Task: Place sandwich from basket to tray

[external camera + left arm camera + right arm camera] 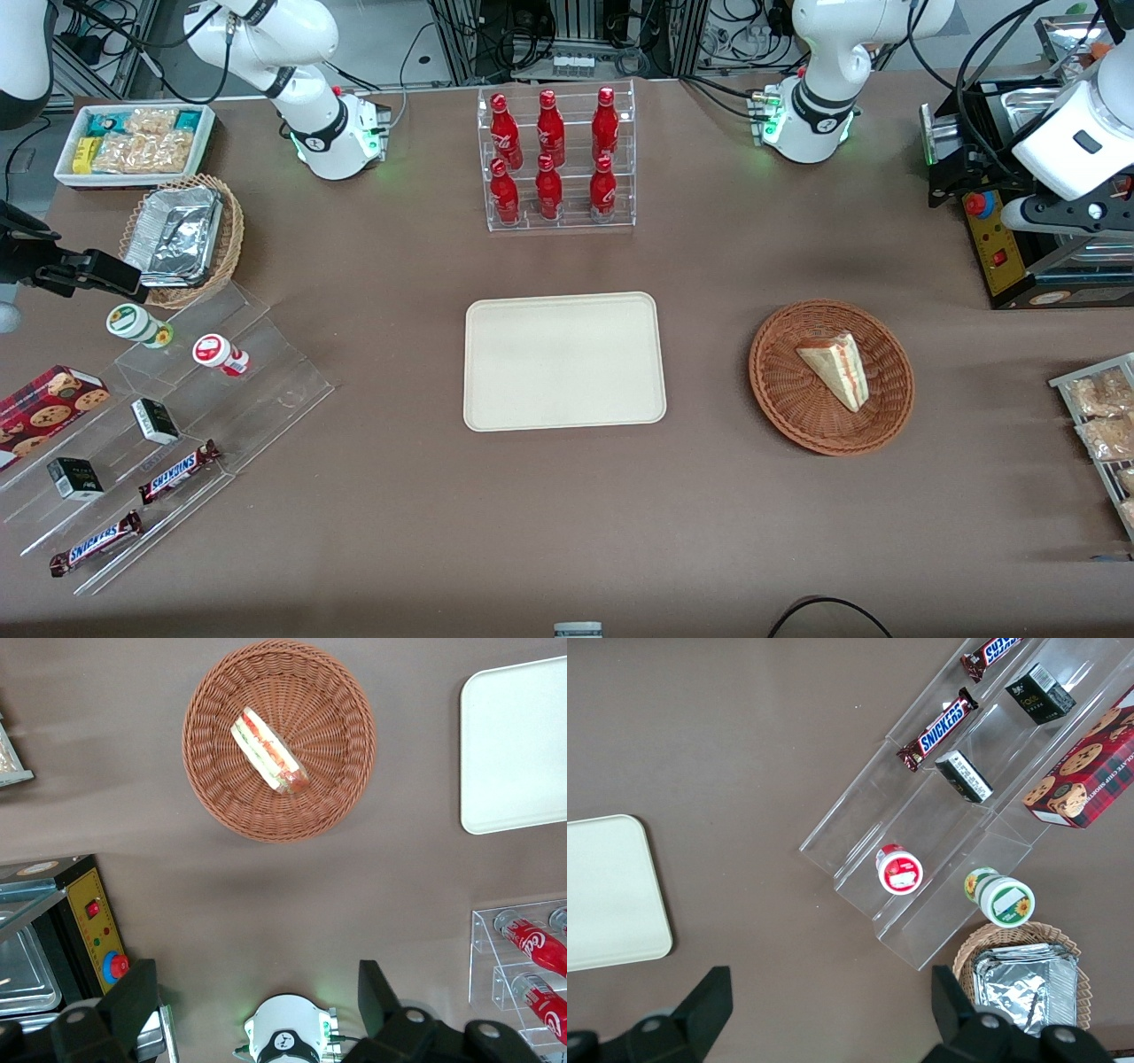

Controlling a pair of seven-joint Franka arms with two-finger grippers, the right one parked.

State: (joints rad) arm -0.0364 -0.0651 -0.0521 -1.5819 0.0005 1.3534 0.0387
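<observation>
The sandwich, a pale bread wedge with red, orange and green layers, lies in the round reddish-brown wicker basket. The cream-white tray sits bare at the table's middle, beside the basket toward the parked arm's end. My gripper hangs high over the working arm's end of the table, farther from the front camera than the basket and well apart from it. Its fingers stand wide open with nothing between them.
A black toaster oven with a red button stands close under the gripper. The working arm's base and a clear rack of red bottles are nearby. A wire rack of snack packets lies at the table's edge.
</observation>
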